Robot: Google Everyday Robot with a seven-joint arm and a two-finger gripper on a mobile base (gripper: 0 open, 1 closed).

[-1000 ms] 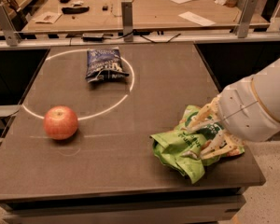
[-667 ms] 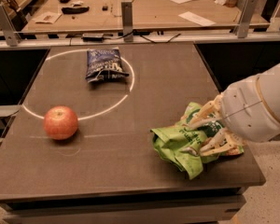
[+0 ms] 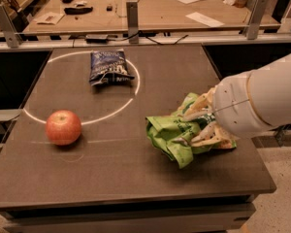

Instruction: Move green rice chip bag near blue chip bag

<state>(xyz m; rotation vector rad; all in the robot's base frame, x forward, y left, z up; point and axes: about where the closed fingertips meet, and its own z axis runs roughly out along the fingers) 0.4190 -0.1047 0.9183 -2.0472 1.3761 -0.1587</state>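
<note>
Since a second ago, the green rice chip bag (image 3: 172, 132) and the pincer (image 3: 200, 125) holding it are a little further left above the counter (image 3: 111, 178), slightly closer to its middle; the apple (image 3: 63, 126) and the blue chip bag (image 3: 109, 67) are lying where they were.

We are seeing the pincer coming in from the right side, at the end of the bulky white arm (image 3: 262, 101), with its tan fingers (image 3: 200, 107) pinching the crumpled green rice chip bag between them. The bag is bunching up under the grip, its folded left end spreading toward the counter's centre and its lower edge hanging just above the surface. It is held above the right half of the counter, outside the white ring (image 3: 135, 89) painted there.

The blue chip bag is resting flat at the far side of the counter, overlapping the upper right part of the ring, well apart from the green bag. The apple is sitting near the left edge, on the ring's lower arc. Behind the counter, a wooden bench (image 3: 150, 8) is carrying papers and small items.
</note>
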